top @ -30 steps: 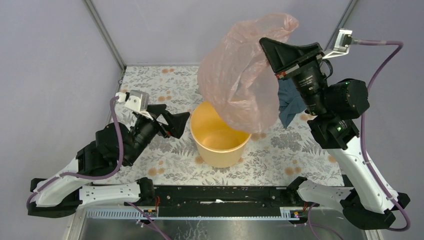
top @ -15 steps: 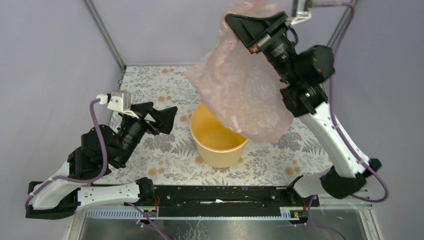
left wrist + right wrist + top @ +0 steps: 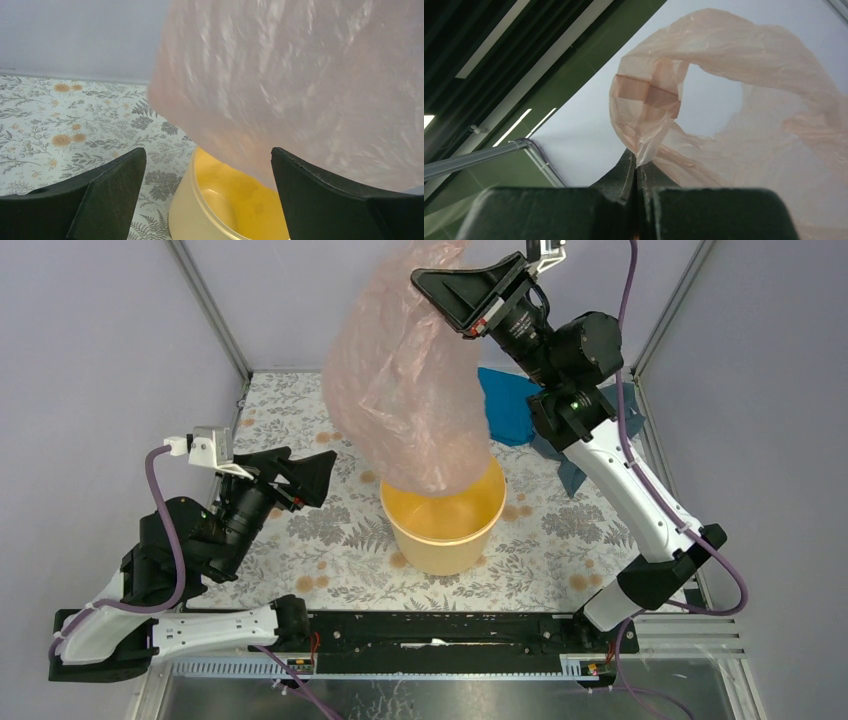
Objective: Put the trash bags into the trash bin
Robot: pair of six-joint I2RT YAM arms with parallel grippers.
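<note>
Right end effector (image 3: 636, 171) pinches pink bag (image 3: 400, 390), hanging lengthwise above bucket (image 3: 445, 548).

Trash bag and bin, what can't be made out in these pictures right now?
Top view: the trash bag covers the trash bin's far rim; whether its bottom is inside cannot be told.
Left wrist view: bag blurred, cut off top and right; bin's base cut off below.
Right wrist view: bin absent; right tool pinches the film, bag cut off at right.
Top view: blue cloth partly behind the right arm.
</note>
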